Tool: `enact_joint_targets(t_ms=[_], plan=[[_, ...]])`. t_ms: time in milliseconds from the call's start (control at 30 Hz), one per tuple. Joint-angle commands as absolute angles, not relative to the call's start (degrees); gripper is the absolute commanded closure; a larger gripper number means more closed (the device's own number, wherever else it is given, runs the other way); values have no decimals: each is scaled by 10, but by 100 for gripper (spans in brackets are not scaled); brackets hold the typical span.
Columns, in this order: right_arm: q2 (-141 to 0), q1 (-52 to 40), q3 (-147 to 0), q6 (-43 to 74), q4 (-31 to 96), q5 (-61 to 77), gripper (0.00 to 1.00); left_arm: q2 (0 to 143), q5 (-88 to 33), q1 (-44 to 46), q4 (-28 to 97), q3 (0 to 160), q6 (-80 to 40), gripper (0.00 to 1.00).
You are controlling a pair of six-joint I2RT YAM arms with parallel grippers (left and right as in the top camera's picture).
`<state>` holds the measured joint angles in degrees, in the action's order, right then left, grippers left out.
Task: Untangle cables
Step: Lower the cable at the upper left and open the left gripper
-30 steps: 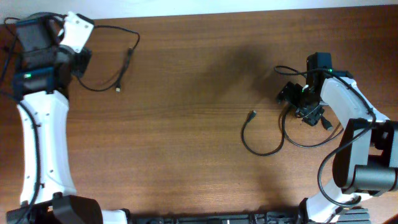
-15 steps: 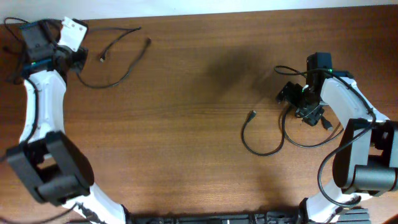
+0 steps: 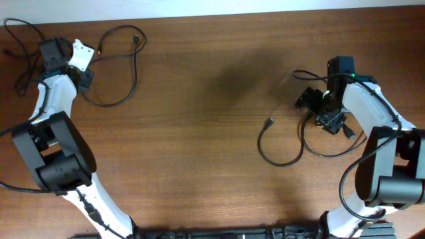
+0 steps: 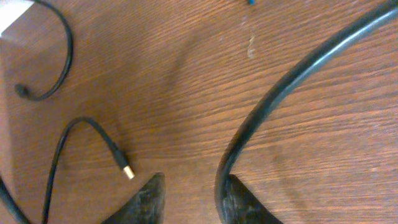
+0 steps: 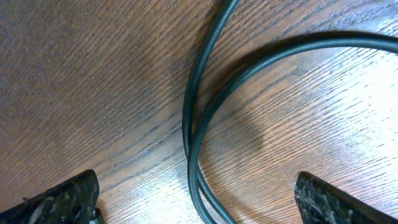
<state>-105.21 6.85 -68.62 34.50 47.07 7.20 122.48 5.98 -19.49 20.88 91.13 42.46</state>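
One thin black cable lies in a loop at the far left of the wooden table. My left gripper is at the loop's left end. In the left wrist view my fingers are apart, and a cable strand runs between them against the right finger. A gold-tipped plug lies just left of them. A second black cable curls at the right. My right gripper stands over its far end, wide open, with two strands between the fingers.
Thicker black arm wires loop at the far left corner by the left arm. The table's far edge runs along the top. The right arm's base stands at the front right.
The left arm has come down toward the table. Its cable has come along, and the loop and plug ends have shifted up and left. The right arm and its cable have not moved.
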Motion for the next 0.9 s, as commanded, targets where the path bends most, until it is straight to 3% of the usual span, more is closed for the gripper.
enact_joint_targets(t_ms=[0,333,500,633,700,867], plan=[[-1056,66,-684,345,471,73,1,1230,89,-199,206,918,379,1],[-1056,66,-684,345,471,73,1,1115,116,-197,230,918,167,1],[-1056,66,-684,345,471,73,1,1008,-193,-196,310,918,143,1],[-1056,66,-684,345,471,73,1,1002,-424,-187,379,918,143,1],[-1056,66,-684,345,471,73,1,1003,-481,-176,420,918,143,1],[-1056,66,-684,345,471,73,1,1003,-486,-104,521,918,143,1]])
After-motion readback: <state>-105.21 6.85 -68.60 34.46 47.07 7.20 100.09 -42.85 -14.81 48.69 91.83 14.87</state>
